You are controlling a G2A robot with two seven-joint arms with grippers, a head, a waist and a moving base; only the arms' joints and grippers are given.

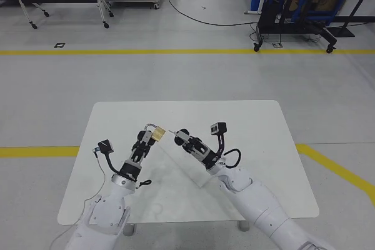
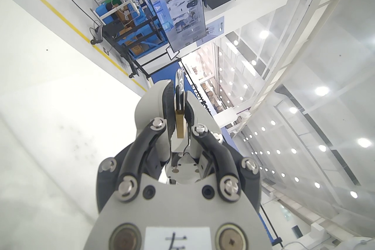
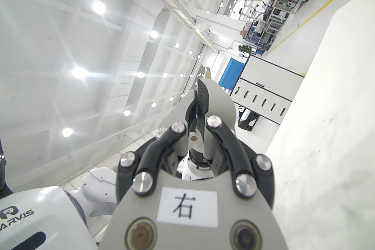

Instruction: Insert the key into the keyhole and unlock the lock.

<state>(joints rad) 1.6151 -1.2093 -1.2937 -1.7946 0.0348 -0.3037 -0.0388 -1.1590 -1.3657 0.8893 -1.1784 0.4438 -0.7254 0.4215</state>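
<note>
Above the table (image 1: pixel 262 156), the left gripper (image 1: pixel 151 135) is clamped on the padlock (image 1: pixel 157 132), while the right gripper (image 1: pixel 180 137), just to its right, looks pinched on the key (image 1: pixel 169 133), whose length points left at the padlock.

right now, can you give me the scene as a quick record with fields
left tool: shut on the padlock, held over the table
right tool: shut on the key, pointed at the padlock
gap: key tip right at the padlock's brass body
key in keyhole: cannot tell
step left: unlocking not yet shown
</note>
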